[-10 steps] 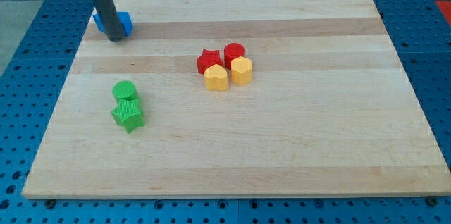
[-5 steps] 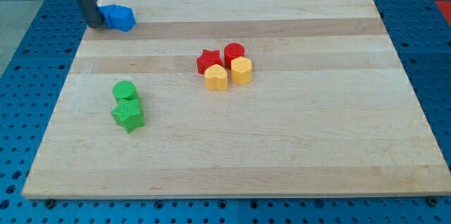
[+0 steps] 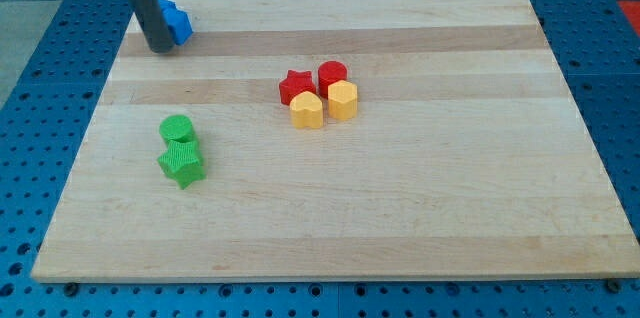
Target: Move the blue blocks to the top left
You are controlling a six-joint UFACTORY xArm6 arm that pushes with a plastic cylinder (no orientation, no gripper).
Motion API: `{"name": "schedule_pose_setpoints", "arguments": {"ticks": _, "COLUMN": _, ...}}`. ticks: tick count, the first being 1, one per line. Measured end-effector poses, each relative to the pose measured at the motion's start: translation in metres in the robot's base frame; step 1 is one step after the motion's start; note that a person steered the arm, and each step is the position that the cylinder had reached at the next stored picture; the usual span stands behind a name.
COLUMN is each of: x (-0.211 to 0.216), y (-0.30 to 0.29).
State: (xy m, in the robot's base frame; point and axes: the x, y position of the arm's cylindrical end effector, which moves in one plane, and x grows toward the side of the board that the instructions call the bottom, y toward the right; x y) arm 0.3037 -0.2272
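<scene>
The blue blocks (image 3: 176, 21) sit close together at the board's top left corner, partly hidden behind my rod; their shapes are hard to make out. My tip (image 3: 160, 49) rests on the board just below and left of them, touching or nearly touching their lower left side. The rod rises out of the view's top.
A red star (image 3: 294, 86), a red cylinder (image 3: 332, 73) and two yellow blocks (image 3: 308, 110) (image 3: 343, 100) cluster at the board's centre. A green cylinder (image 3: 176, 129) and a green star (image 3: 181, 164) sit at the left. The wooden board (image 3: 420, 208) lies on a blue pegboard table.
My tip went from in front of the blue blocks to their left at the board's edge, then back to their lower left. The blue blocks shifted slightly up and right.
</scene>
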Motion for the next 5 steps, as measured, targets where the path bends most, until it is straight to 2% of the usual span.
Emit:
{"name": "schedule_pose_setpoints", "arguments": {"ticks": 1, "x": -0.008, "y": 0.017}}
{"name": "schedule_pose_setpoints", "arguments": {"ticks": 3, "x": -0.067, "y": 0.018}}
{"name": "schedule_pose_setpoints", "arguments": {"ticks": 4, "x": -0.075, "y": 0.022}}
{"name": "schedule_pose_setpoints", "arguments": {"ticks": 5, "x": -0.055, "y": 0.03}}
